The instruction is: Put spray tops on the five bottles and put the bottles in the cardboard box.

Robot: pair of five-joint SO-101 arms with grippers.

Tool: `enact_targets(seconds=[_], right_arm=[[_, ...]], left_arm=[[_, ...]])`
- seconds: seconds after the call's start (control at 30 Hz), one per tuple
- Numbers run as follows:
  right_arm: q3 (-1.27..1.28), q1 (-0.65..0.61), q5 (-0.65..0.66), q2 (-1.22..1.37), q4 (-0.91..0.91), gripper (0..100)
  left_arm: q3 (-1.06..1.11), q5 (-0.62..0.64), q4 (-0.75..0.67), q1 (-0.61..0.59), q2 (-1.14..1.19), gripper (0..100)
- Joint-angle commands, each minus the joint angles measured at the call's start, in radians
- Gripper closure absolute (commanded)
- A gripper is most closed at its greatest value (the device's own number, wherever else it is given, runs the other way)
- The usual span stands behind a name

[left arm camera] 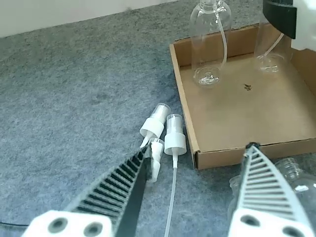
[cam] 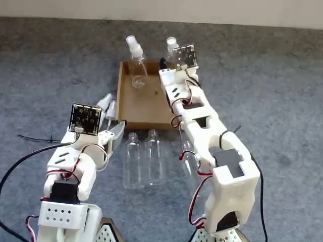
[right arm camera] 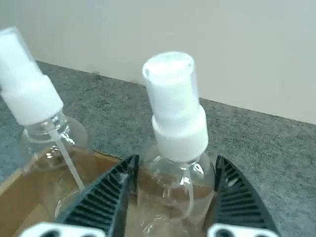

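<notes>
As seen from left wrist, white spray tops (left arm camera: 175, 139) by wide-open left gripper (left arm camera: 197, 149); from right wrist, right gripper (right arm camera: 175, 170) clasping clear capped bottle (right arm camera: 175, 148)

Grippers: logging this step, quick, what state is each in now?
Left gripper: open, holding nothing.
Right gripper: around a capped bottle in the cardboard box; grip cannot be told.
</notes>
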Motion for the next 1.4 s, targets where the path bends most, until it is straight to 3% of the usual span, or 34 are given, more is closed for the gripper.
enact_targets(seconds=[0.0, 0.33, 0.53, 1.03, 1.37], right_arm=[[-0.064, -0.008, 0.000, -0.016, 0.002, 82.0], [-0.064, -0.008, 0.000, -0.016, 0.002, 82.0], [-0.064, -0.008, 0.000, -0.016, 0.002, 74.1], [-0.088, -0.008, 0.002, -0.025, 0.007, 74.1], [-0.409, -0.008, 0.000, -0.024, 0.352, 74.1]], left_arm=[[-0.007, -0.006, -0.028, -0.005, -0.004, 73], [-0.007, -0.006, -0.028, -0.004, -0.004, 73], [-0.005, -0.006, -0.028, -0.004, -0.004, 73], [-0.004, -0.006, -0.028, -0.004, -0.004, 73], [-0.004, -0.006, -0.028, -0.004, -0.004, 73]])
